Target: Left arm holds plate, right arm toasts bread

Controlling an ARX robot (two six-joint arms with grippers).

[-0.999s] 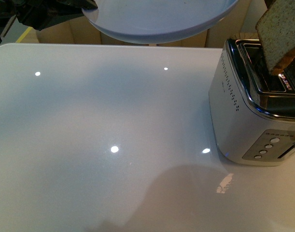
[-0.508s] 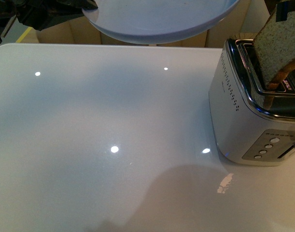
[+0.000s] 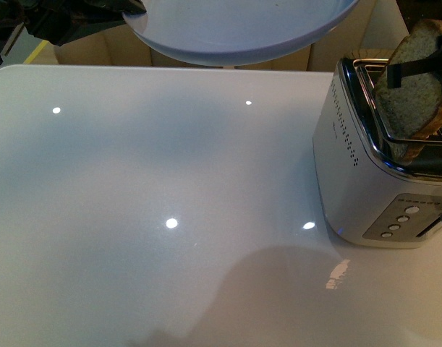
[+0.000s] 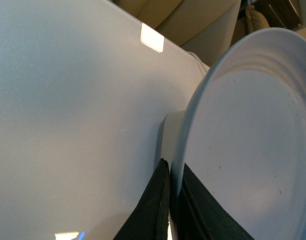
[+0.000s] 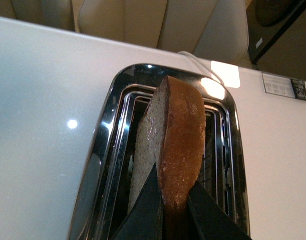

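Broadly, a glossy white worktop point(image 3: 170, 181) fills most of the front view, dotted with small bright reflections of lights. Above its far edge hangs a round, shallow, pale grey-blue plate point(image 3: 242, 29), lifted off the surface and casting a soft shadow on the white below. At the right side of the worktop stands a brushed silver two-slot toaster point(image 3: 358, 181) with a row of small buttons on its near end and a polished chrome rim round the top.

A slice of light brown sandwich bread with a darker tan crust point(image 3: 412, 87) stands partly sunk in the toaster, in what looks like the slot nearer the open worktop. Its lower part is down between the wire guides, and its rounded top leans away above the rim.

The left gripper point(image 4: 172, 185) is closed on the plate: in the left wrist view its black jaws pinch the raised rim between them, one on the underside and one on the upper face, which shows a few tiny dark specks. The right gripper point(image 5: 173, 202) is clamped on the bread, its black jaws pressed against the two flat faces of the slice, with the browned crust edge showing between them.
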